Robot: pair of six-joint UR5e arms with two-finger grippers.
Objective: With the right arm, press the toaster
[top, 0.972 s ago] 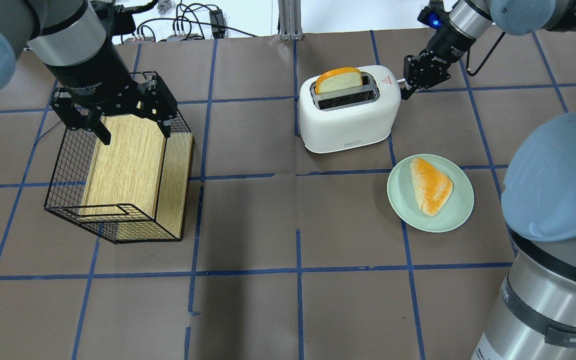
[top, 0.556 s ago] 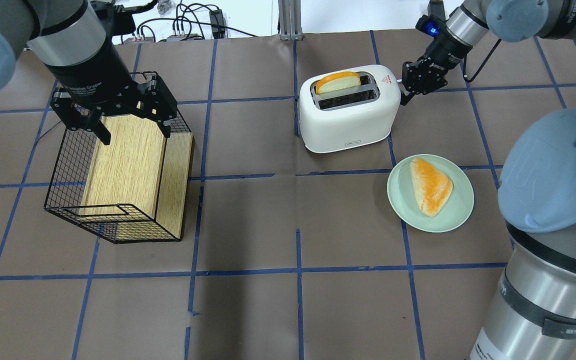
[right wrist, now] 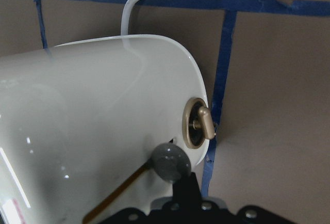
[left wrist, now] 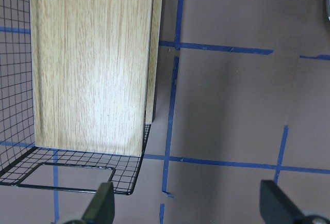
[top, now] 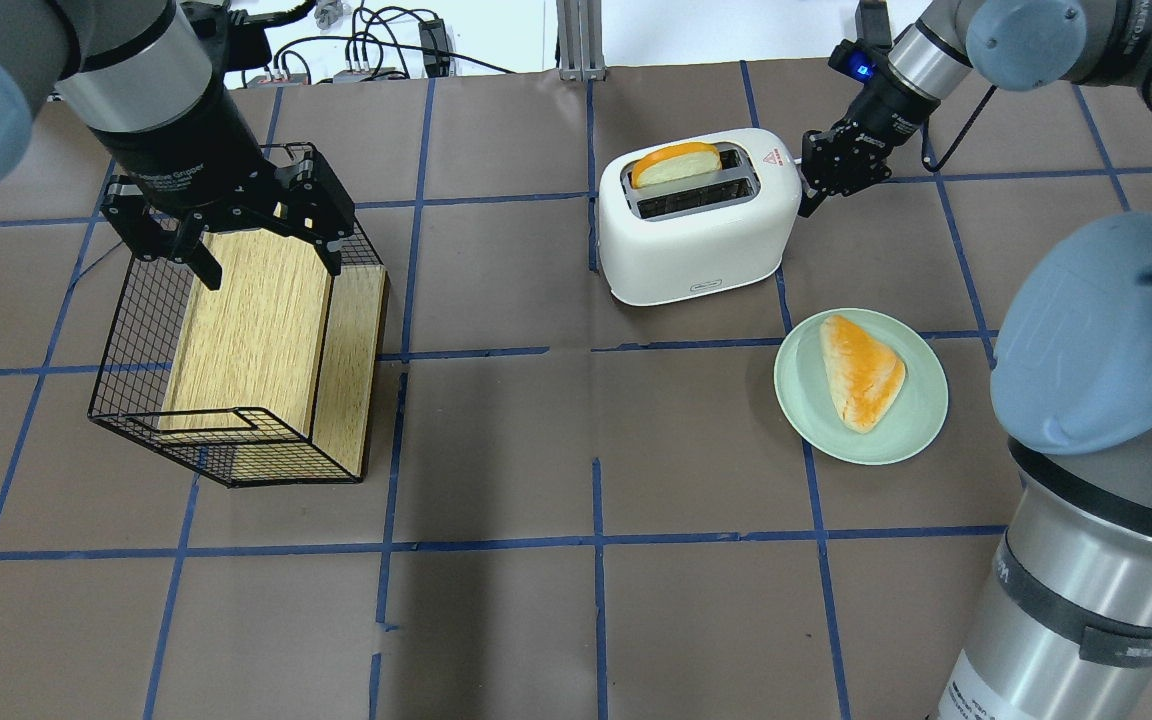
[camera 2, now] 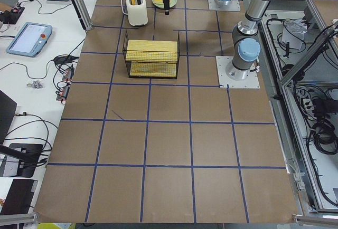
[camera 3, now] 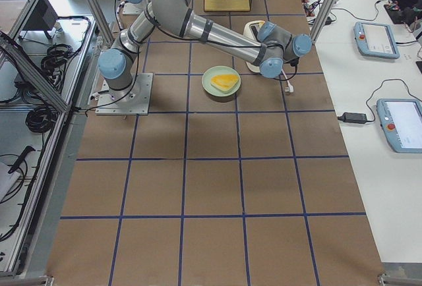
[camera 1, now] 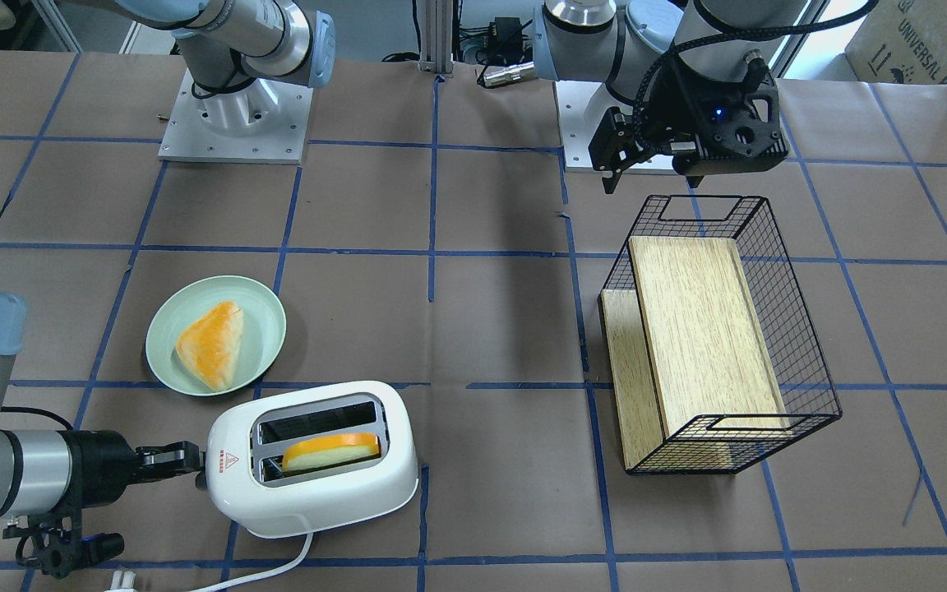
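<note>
Right gripper sits at the lever end of the toaster, which stands right of centre on the far side of the table. Its fingers are pinched together on nothing, so it acts as one poker, tip right at the grey lever knob, likely to push down the bread slice. Left gripper hangs wide open and empty over the wire basket, out of the way. Readable: red warning triangle on the toaster, "UNIVERSAL R…" on a cardboard box; the toaster's logo is too small.
</note>
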